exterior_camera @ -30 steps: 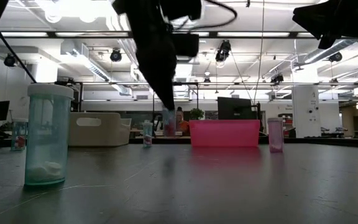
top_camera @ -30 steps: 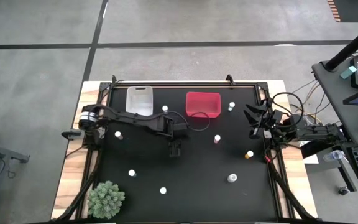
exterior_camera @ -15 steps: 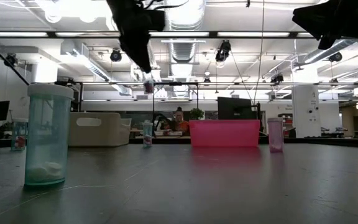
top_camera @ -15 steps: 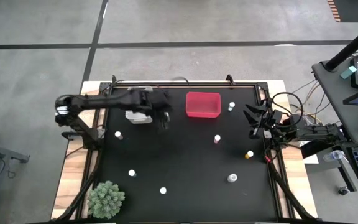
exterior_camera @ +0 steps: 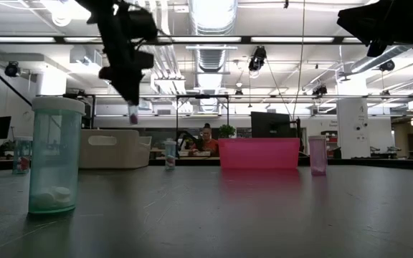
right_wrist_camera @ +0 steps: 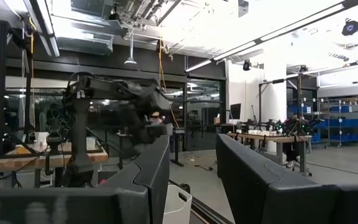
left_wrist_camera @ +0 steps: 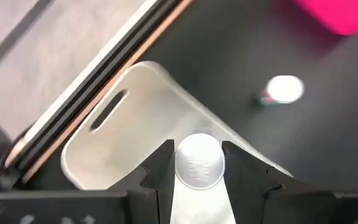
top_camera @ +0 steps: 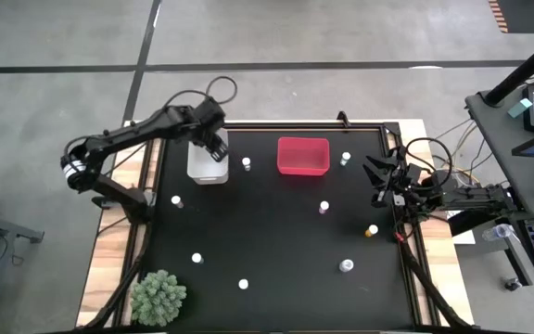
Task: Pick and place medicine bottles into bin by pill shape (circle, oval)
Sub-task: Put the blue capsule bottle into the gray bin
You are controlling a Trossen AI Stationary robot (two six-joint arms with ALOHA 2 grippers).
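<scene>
Over whitish-clear bin (top_camera: 207, 154): left pincer (left_wrist_camera: 197, 163) grasping white-capped bottle (left_wrist_camera: 197, 160); right pincer (right_wrist_camera: 191, 163) released, empty.

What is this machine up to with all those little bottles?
It is sorting small medicine bottles into two tubs. The left gripper holds one white-capped bottle between its fingers, above the whitish-clear tub at the table's far edge. The red tub sits beside it. The right gripper waits at the table's right edge, its fingers apart and holding nothing. Several more bottles, such as one near the green plant, are scattered on the black table.
</scene>
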